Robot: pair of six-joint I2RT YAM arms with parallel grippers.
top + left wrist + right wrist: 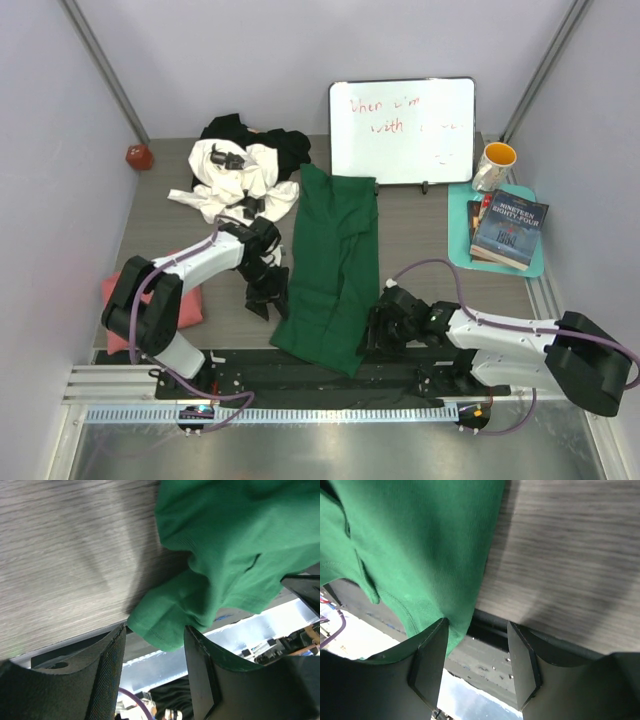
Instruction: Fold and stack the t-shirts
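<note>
A dark green t-shirt (pixel 335 255) lies lengthwise down the middle of the table, its near end hanging over the front edge. White (pixel 235 175) and black (pixel 285 145) t-shirts sit in a heap at the back left. A salmon pink t-shirt (pixel 185 305) lies at the left, partly under my left arm. My left gripper (pixel 268 290) stands open at the green shirt's left edge; in the left wrist view (pixel 155 630) a green hem corner (pixel 165 625) hangs between the fingertips, not pinched. My right gripper (pixel 378 328) is open at the shirt's right edge (pixel 477 622), with green cloth (pixel 420 555) against one finger.
A whiteboard (pixel 402 130) leans at the back. At the back right a mug (pixel 493 165) and books (pixel 510 230) rest on a teal mat (pixel 458 215). A red ball (pixel 139 156) sits at the far left. A black rail (pixel 300 375) runs along the front edge.
</note>
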